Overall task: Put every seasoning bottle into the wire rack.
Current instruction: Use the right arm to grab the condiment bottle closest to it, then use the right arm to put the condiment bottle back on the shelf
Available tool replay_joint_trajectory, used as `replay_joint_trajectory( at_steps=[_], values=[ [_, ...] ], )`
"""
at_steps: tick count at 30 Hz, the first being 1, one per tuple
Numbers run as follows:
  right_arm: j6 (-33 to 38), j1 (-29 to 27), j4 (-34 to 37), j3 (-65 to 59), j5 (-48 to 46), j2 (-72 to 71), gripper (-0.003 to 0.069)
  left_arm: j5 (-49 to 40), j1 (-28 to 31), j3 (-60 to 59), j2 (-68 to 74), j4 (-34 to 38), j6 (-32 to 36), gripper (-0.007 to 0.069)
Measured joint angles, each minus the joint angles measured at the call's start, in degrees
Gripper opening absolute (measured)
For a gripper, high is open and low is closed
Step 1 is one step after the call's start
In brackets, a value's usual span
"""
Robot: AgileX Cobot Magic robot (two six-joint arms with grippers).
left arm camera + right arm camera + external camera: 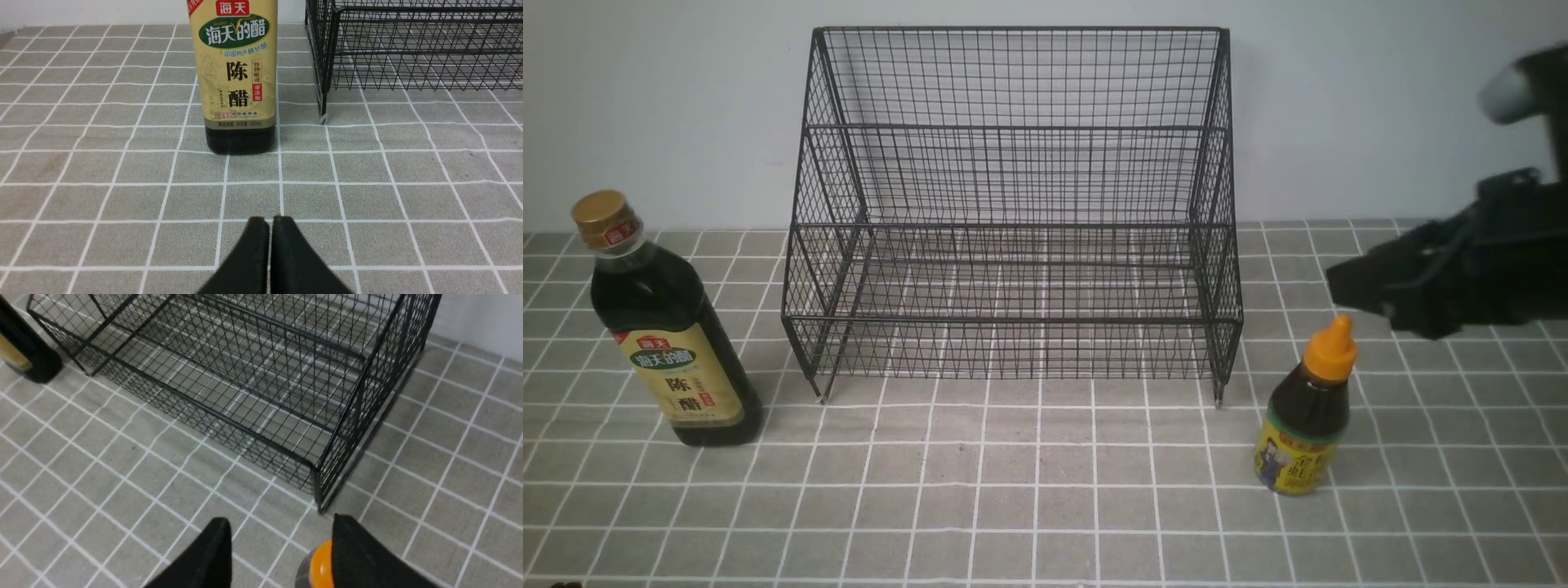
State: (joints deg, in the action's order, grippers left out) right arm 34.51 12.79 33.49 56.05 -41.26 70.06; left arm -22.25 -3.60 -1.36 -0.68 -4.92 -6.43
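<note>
- Grey tablecloth (1045, 506) with a white grid covers the table.
- Short bottle (1307, 416), orange-capped, stands upright at 4 o'clock.
- Tall bottle (670, 327), gold-capped, stands upright at 9 o'clock. Both are outside the rack.
- Wire rack (1013, 212) stands at 12 o'clock against a plain pale wall (670, 98).
- Right gripper (282, 522) reaches in from 3 o'clock above the short bottle's cap, fingers spread.
- Left gripper (269, 220) sits low facing the tall bottle, fingers pressed together, well apart from it.

Tall gold-capped bottle (674, 343) upright left of black wire rack (1013, 224); short orange-capped bottle (1307, 425) upright right of it.
</note>
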Motion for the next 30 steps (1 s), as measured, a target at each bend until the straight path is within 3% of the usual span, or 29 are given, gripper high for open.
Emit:
replay_joint_trajectory(
  at_steps=[7, 15, 19, 21, 22, 30],
  values=[
    [-8.98, 0.94, -8.64, 0.15, 2.95, 5.33, 0.0500, 0.00, 0.00, 0.00, 0.00, 0.00, 0.00, -0.0010],
    [-12.89, 0.94, -10.60, 0.17, 0.78, 11.16, 0.0512, 0.00, 0.00, 0.00, 0.00, 0.00, 0.00, -0.0010],
    [-12.88, 0.94, -10.60, 0.17, -0.33, 14.26, 0.0437, 0.00, 0.00, 0.00, 0.00, 0.00, 0.00, -0.0010],
    [-12.61, 0.94, -10.66, 0.17, -0.29, 15.41, 0.0321, 0.00, 0.00, 0.00, 0.00, 0.00, 0.00, -0.0010],
    [-12.41, 0.94, -11.06, 0.48, 0.10, 15.42, 0.0297, 0.00, 0.00, 0.00, 0.00, 0.00, 0.00, -0.0010],
    [-12.52, 1.00, -12.04, 9.32, -9.74, 13.26, 0.0300, 0.00, 0.00, 0.00, 0.00, 0.00, 0.00, -0.0010]
  ],
)
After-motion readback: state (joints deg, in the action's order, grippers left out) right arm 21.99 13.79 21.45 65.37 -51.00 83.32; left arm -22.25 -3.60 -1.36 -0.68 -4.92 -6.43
